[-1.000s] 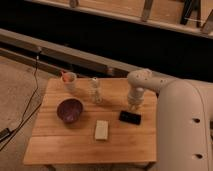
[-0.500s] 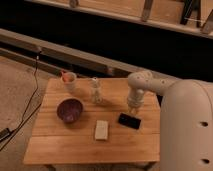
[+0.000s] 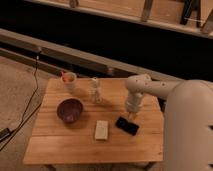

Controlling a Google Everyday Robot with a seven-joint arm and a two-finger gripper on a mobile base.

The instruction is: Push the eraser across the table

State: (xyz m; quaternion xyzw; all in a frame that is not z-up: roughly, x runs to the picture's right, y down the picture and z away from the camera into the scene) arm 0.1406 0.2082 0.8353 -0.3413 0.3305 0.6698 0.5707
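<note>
The gripper is hanging right of the frame's centre, pointing down with its fingers clenched together. Its tip is meeting the upper edge of the eraser, though whether the two are actually touching cannot be told. The eraser is lying flat on the table, in the table's right half, just right of the beige block. A dark bowl is sitting left of centre, with a cup and a small bottle standing above it.
</note>
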